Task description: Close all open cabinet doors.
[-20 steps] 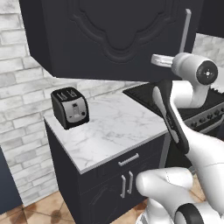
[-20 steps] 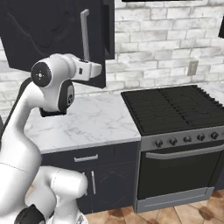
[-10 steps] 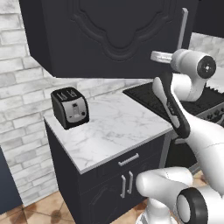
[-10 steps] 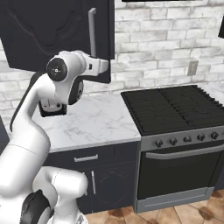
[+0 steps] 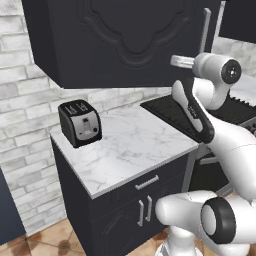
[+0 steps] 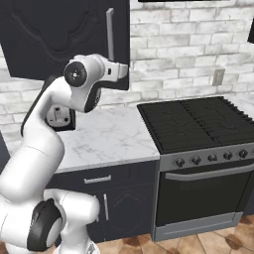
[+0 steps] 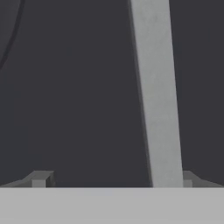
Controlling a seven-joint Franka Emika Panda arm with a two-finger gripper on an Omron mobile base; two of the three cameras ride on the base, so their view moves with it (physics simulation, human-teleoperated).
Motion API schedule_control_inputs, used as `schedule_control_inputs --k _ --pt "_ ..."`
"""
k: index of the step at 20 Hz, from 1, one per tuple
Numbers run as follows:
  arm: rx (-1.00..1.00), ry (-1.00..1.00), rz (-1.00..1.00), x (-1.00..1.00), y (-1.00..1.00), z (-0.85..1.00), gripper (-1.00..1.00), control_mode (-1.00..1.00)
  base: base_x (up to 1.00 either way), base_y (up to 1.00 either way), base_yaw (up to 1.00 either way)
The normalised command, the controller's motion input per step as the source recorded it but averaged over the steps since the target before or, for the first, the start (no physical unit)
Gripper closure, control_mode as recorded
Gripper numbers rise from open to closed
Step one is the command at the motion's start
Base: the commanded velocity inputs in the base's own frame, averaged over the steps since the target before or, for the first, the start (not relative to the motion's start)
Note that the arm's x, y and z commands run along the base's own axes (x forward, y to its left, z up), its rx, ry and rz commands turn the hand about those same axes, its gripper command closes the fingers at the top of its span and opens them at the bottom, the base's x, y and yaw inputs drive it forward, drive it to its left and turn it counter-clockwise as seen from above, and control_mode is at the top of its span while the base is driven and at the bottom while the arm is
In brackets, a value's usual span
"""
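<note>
1. A white robot arm reaches up to a matte black cabinet door hung on the wall above a marble worktop, its claw pressed close to the door's face.
2. The claw stands wide, its two dark fingertips set well apart and holding nothing; the door's long silver bar handle runs up between them, close to the right-hand tip.
3. From the right side, the handle rises upright just above the robot's wrist, at the door's right edge.
4. A black toaster sits on the worktop against the grey brick wall.
5. A black range stands just beside the worktop's base cabinet.
</note>
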Motion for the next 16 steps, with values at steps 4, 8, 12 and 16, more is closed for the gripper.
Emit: schedule_control_inputs --k 4,8,12,16 --pt "0.00 0.00 0.00 0.42 0.00 -0.04 -1.00 -1.00 0.00 0.00 0.00" --pt "0.00 0.00 0.00 0.45 0.00 -0.06 -1.00 -1.00 0.00 0.00 0.00" --pt "0.00 0.00 0.00 0.46 0.00 -0.06 -1.00 -1.00 0.00 0.00 0.00" --pt "0.00 -0.01 0.00 0.47 0.00 -0.09 -1.00 -1.00 0.00 0.00 0.00"
